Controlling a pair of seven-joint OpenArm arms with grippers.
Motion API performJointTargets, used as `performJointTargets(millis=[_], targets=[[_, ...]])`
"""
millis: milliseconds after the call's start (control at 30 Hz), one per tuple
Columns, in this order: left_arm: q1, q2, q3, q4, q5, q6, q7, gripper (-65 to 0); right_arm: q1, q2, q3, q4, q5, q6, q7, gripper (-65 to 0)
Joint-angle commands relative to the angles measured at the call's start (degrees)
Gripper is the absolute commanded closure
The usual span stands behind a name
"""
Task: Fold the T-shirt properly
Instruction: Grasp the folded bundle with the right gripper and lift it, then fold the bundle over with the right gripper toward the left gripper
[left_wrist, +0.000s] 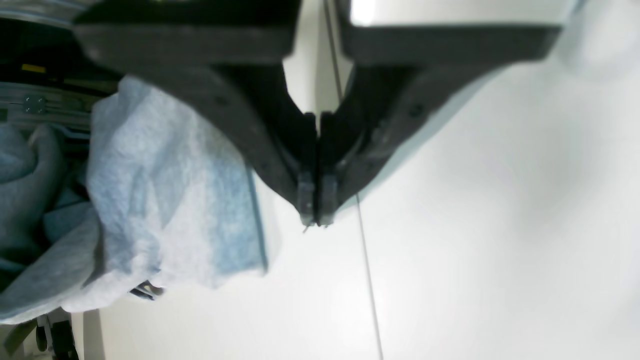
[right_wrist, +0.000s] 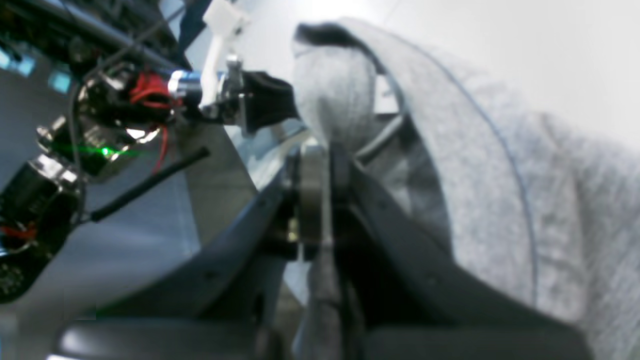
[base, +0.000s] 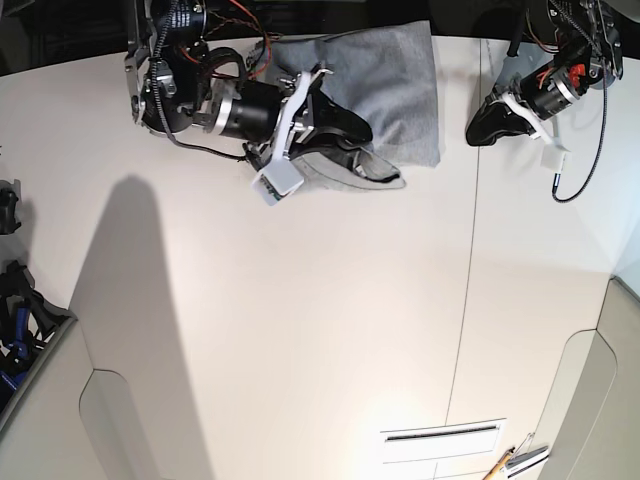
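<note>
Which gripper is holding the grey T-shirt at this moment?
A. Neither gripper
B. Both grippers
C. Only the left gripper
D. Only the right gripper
D. The right gripper is closed on a fold of the T-shirt, while the left gripper is shut with nothing between its tips, above the bare white table beside the cloth.

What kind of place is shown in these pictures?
Probably a robotics lab or test bench: two arms with exposed wiring work over a plain white table, a heather-grey cotton T-shirt lies at its far edge, and the right gripper pinches the shirt.
</note>
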Motion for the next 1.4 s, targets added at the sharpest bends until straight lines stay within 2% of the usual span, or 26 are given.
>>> performJointTargets(millis=[0,167,367,433,533,600,700,800,933,1067,1167,1367], targets=[[0.96,0.15,0.42,-1.05,4.59,2.56,4.63,0.0,0.79,-0.2,-1.11,1.01,0.94,0.22,1.55,0.0],[0.96,-0.31,0.39,-1.03,4.63,2.54,6.69,0.0,1.64,-0.17,-4.2,1.01,-3.39,-0.42,1.99,0.0],[0.98,-4.22,-1.77,-0.9,4.35,2.51,8.5,0.0,1.64,-0.17,-4.13,1.01,-9.73,-1.49,3.5,0.0],[1.07,-5.29,-3.91,-0.9,1.77,2.49,11.98,0.0,1.64,-0.17,-4.13,1.01,-9.7,-1.92,3.5,0.0],[1.51,-6.05,-7.02,-0.9,-5.99,1.03,20.52,0.0,1.64,-0.17,-4.13,1.01,-9.66,-1.9,3.72,0.0],[2.97,-6.36,-7.98,-0.9,-10.8,0.86,23.34,0.0,1.64,-0.17,-4.15,1.01,-9.64,-1.9,3.72,0.0],[6.08,-6.6,-7.93,-0.9,-15.76,0.86,24.3,0.0,1.64,-0.2,-4.15,1.01,-9.2,-1.9,3.87,0.0],[8.0,-6.01,-7.54,-0.9,-19.15,0.86,25.18,0.0,1.62,-0.2,-4.15,1.01,-6.1,-1.9,3.87,0.0],[7.61,-4.04,-7.45,-0.9,-19.43,0.86,25.09,0.0,1.62,-0.63,-4.15,1.01,-2.51,-1.86,3.85,0.0],[7.48,-2.67,-6.58,-0.9,-20.17,0.86,24.87,0.0,1.64,-2.67,-4.35,1.01,-1.27,-1.86,3.87,0.0],[7.43,-2.71,-3.43,-0.9,-20.72,0.86,24.52,0.0,1.64,-3.72,-5.73,1.01,-1.31,-1.84,3.89,0.0],[5.51,-2.69,1.6,-0.92,-20.63,0.86,23.54,0.0,1.64,-3.72,-10.29,1.01,-3.52,-1.84,4.02,0.0]])
